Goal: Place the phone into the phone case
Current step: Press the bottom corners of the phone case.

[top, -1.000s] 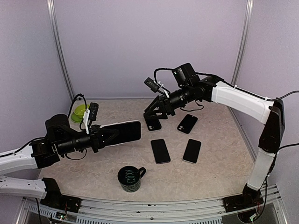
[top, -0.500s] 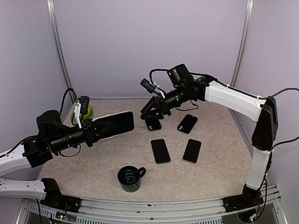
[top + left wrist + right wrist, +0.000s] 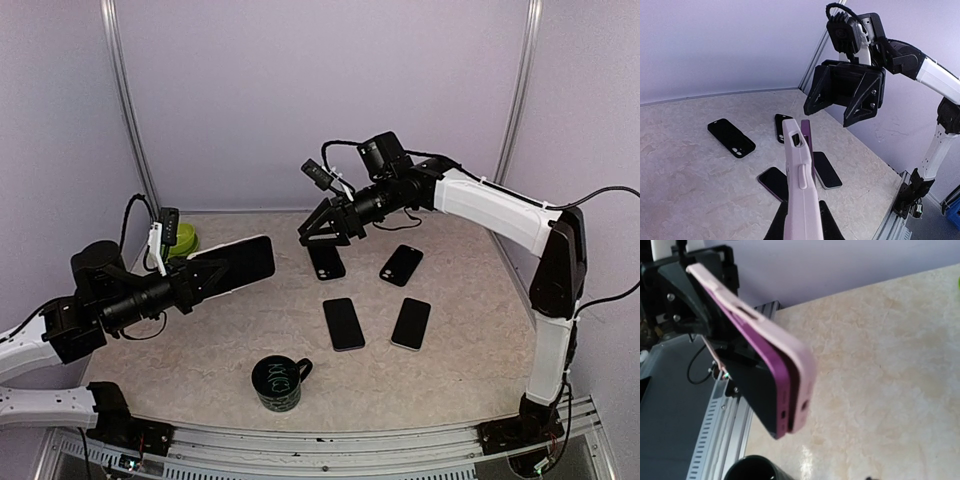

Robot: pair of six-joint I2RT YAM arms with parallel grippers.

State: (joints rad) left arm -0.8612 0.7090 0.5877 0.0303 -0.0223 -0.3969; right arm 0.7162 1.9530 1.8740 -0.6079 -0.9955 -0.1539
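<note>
My left gripper (image 3: 197, 277) is shut on a purple phone (image 3: 240, 260) and a pink phone case (image 3: 801, 185), holding them together in the air over the table's left side. In the right wrist view the phone (image 3: 771, 371) lies against the case (image 3: 801, 360), with a gap between them at the near end. My right gripper (image 3: 328, 226) hovers a little right of the phone's tip, above the back of the table. The left wrist view shows that gripper (image 3: 847, 107) open with nothing between its fingers.
Two black cases (image 3: 327, 262) (image 3: 401, 264) lie at the back of the table. Two more phones (image 3: 343, 323) (image 3: 411, 322) lie screen up in the middle. A black mug (image 3: 278, 382) stands near the front edge, and a green object (image 3: 180, 238) sits at the back left.
The left arm has carried the phone and case to the left and up. The right gripper has shifted slightly left, still open.
</note>
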